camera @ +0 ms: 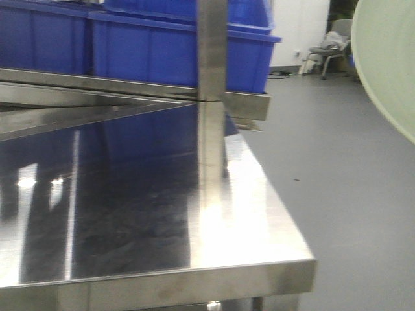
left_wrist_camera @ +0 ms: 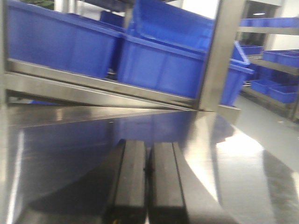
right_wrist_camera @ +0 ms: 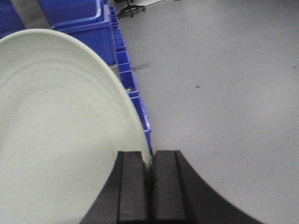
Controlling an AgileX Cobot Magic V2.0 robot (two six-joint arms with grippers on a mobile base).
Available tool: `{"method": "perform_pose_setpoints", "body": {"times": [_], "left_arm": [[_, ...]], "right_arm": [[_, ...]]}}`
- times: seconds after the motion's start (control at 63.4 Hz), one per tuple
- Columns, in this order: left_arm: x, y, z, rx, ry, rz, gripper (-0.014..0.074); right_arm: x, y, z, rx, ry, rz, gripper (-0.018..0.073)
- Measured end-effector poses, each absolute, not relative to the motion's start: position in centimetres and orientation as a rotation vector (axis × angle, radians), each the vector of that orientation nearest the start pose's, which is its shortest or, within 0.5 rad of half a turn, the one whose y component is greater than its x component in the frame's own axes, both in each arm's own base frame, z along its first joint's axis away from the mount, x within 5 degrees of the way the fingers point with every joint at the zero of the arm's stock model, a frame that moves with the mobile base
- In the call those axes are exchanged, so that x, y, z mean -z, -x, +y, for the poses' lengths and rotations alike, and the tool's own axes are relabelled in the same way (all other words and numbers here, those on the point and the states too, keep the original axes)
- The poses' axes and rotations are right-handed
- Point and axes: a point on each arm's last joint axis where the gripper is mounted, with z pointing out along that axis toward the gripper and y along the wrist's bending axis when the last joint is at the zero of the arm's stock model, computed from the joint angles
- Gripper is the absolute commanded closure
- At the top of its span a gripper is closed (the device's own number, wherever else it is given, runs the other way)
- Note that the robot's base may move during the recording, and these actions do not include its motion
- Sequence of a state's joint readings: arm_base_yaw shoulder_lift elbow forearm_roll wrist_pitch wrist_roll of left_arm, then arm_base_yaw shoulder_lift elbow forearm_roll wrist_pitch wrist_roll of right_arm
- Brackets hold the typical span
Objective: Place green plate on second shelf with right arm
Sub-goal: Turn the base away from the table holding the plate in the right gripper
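Right gripper (right_wrist_camera: 150,186) was clamped on rim of green plate (right_wrist_camera: 56,130), in air rt of steel table (camera: 246,214); we saw plate only partly, cut off by frame. Left gripper (left_wrist_camera: 148,186) pinched closed, empty.

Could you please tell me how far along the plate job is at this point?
Done: the right pincer is shut on the rim of the green plate, which is off the ground. In hand: the plate hangs over the grey floor, off to the right of the steel shelf. Left: carry it onto the shelf and release it; no plate lies there yet. The left pincer is shut, holding nothing.
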State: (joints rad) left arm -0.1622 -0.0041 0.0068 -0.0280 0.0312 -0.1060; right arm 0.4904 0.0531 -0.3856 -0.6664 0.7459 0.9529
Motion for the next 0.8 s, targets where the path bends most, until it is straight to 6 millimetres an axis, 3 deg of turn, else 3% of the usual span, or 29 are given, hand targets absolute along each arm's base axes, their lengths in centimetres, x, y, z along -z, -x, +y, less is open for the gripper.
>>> {"method": "perform_pose_setpoints", "body": {"times": [0.804], "left_arm": [[-20.83, -5.56, -0.92, 0.238, -0.022, 1.522, 0.0466]], "right_arm": [[-28.16, -3.64, -2.39, -0.283, -0.257, 1.750, 0.0506]]}}
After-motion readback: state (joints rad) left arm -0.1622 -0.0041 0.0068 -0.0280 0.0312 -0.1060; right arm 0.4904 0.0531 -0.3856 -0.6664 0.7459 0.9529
